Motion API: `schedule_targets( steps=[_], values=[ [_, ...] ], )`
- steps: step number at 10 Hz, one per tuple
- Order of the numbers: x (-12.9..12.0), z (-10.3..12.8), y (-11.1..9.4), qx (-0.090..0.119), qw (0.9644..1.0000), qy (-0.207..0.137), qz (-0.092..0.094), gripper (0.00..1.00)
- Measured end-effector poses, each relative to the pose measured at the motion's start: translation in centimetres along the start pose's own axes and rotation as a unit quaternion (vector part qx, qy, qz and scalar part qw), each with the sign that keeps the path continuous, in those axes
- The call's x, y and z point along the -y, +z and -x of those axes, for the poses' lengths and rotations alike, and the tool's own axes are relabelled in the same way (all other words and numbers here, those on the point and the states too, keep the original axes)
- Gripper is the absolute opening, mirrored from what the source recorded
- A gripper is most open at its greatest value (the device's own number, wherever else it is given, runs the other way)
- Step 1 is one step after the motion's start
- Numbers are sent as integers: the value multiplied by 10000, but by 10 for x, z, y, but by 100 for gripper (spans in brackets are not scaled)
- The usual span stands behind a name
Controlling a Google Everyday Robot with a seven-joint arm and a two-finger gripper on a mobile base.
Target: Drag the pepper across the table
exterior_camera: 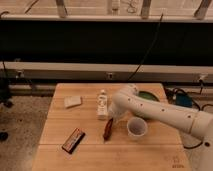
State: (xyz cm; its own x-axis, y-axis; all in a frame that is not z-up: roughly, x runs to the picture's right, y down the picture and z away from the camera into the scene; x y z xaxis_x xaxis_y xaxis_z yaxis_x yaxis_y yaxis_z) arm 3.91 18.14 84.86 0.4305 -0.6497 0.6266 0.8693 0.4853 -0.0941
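Pepper (pixel 107 129), tapered, dark red, is laid on the pale plank table (pixel 60 125), long axis roughly 12-to-6. Gripper (pixel 112 119) is parked at its 12 o'clock end; grip state can't be told.

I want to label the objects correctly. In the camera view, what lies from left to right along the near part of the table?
Bar → pepper → cup. The claw is by the pepper's far end.
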Motion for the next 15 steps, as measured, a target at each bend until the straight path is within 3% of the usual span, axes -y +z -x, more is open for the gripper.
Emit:
schedule_targets(
  steps=[9,15],
  values=[
    [11,-45,-4,-254,9997,1,25,0],
    [0,-79,-10,-437,9989,177,78,0]
  ],
)
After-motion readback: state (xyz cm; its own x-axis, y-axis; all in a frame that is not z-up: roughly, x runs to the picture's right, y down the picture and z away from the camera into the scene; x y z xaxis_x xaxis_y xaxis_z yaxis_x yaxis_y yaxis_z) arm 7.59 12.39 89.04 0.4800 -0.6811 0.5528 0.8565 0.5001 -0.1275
